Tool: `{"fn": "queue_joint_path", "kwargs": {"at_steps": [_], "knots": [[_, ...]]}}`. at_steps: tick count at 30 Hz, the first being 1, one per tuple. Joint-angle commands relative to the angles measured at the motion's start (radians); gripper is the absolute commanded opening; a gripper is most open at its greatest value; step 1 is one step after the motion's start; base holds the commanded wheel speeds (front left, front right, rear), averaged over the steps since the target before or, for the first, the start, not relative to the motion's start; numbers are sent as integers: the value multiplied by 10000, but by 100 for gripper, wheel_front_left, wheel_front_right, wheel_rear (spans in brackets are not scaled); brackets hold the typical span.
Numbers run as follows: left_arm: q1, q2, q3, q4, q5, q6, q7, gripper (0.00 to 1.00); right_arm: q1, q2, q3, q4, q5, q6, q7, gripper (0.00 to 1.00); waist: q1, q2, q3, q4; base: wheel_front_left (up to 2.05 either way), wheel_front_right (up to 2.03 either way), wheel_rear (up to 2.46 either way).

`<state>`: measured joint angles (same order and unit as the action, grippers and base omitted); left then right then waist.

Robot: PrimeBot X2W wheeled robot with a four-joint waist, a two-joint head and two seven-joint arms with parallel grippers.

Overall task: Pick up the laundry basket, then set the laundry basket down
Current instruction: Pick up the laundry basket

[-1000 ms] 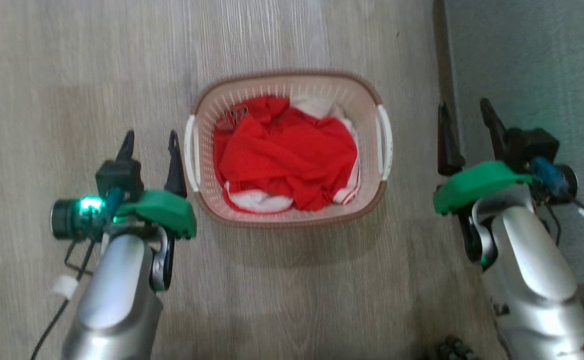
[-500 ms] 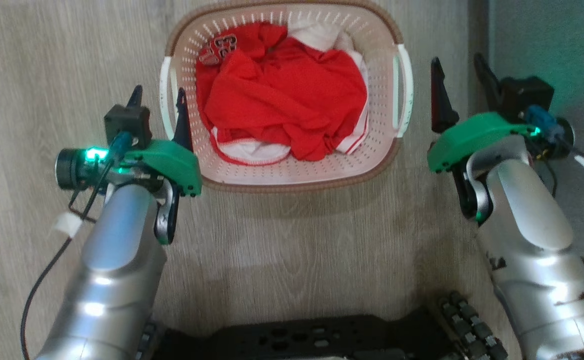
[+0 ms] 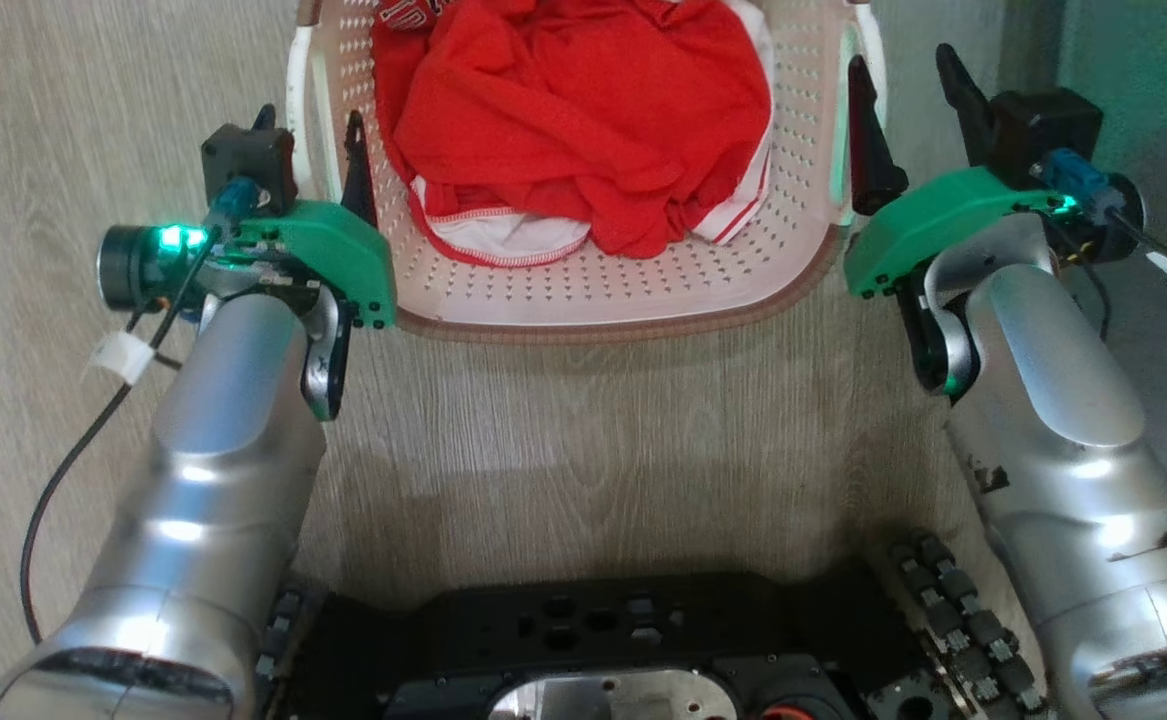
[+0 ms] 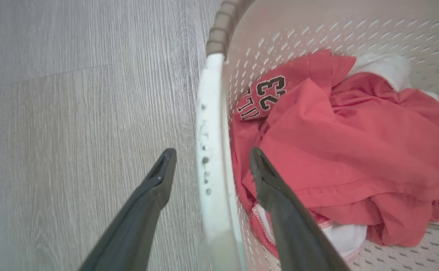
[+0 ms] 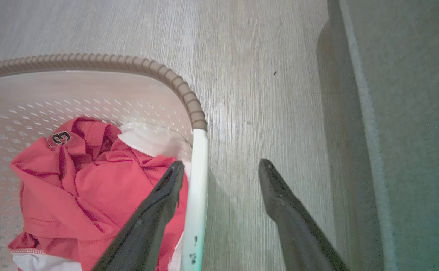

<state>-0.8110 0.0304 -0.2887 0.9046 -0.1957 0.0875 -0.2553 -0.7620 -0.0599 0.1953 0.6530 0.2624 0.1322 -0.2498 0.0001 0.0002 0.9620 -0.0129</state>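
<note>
One grey wall (image 5: pixel 411 113) flanks the laundry basket (image 3: pixel 643 290) holding red clothes (image 3: pixel 583 120)

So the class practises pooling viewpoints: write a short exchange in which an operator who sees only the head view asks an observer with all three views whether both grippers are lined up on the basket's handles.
Operator: Is the left gripper lined up?
Observer: Yes. In the left wrist view the left handle runs between its open fingers, one over the floor and one over the red shirt.
Operator: And the right gripper?
Observer: The right wrist view shows the right handle between its open fingers, close beside the inner one. I cannot tell whether they touch.
</note>
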Motion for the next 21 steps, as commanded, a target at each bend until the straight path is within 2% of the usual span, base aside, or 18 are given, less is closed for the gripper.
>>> {"fn": "queue_joint_path", "kwargs": {"at_steps": [1, 17, 19, 20, 21], "knots": [[108, 199, 88, 32, -113, 14, -65, 100, 223, 97, 222, -100, 90, -15, -120, 100, -1, -2, 112, 31, 0, 0, 0], [-755, 199, -919, 760, -797, 221, -65, 100, -520, 97, 890, 1224, 684, -15, -120, 100, -1, -2, 620, 142, 0, 0, 0], [-835, 199, -1043, 798, -896, 255, -65, 100, -608, 97, 914, 1322, 724, -15, -120, 87, -1, -2, 650, 159, 0, 0, 0], [-873, 199, -1101, 812, -946, 271, -65, 100, -645, 97, 925, 1379, 737, -15, -120, 72, -1, -2, 660, 168, 0, 0, 0], [-906, 199, -1159, 828, -997, 284, -65, 87, -680, 97, 948, 1466, 760, -15, -120, 54, -1, -2, 663, 179, 0, 0, 0]]}}
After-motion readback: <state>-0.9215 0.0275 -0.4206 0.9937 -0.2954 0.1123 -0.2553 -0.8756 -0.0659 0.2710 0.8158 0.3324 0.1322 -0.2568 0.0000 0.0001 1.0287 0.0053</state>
